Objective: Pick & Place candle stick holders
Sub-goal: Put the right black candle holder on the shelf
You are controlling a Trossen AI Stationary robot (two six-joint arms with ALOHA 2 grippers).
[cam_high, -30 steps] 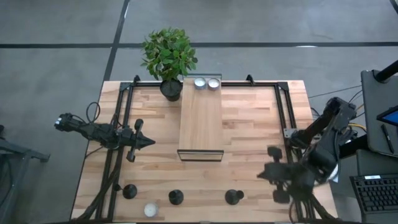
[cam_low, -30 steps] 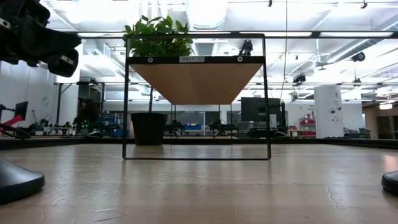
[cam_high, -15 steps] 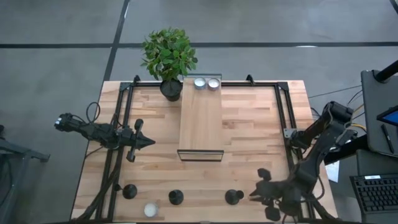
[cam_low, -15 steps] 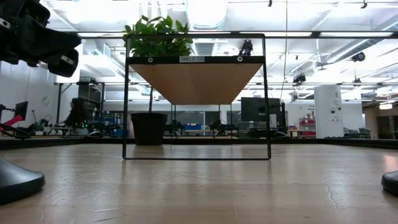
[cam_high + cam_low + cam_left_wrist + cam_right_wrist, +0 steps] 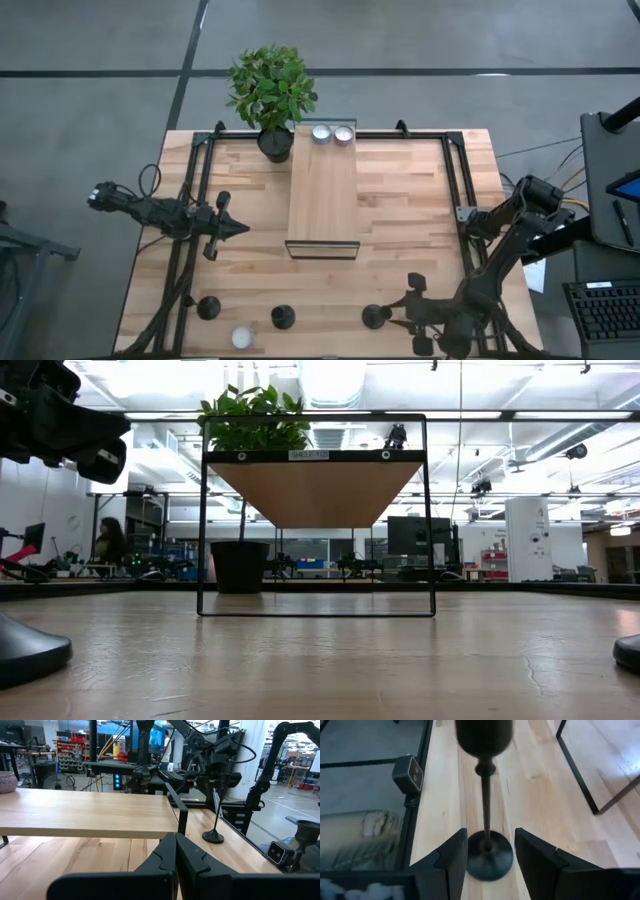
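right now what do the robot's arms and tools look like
Both arms are dark, near black, built of jointed segments with black cables looping along them. The left tool narrows to a pointed tip, and its matte black fingers have stepped, angular edges. The right tool has two flat, blocky black fingers.

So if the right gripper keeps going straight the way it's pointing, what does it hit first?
Most likely the nearest candle stick holder. In the right wrist view the right gripper is open, with the holder's stem and base lined up between its fingers. The depth is hard to judge.
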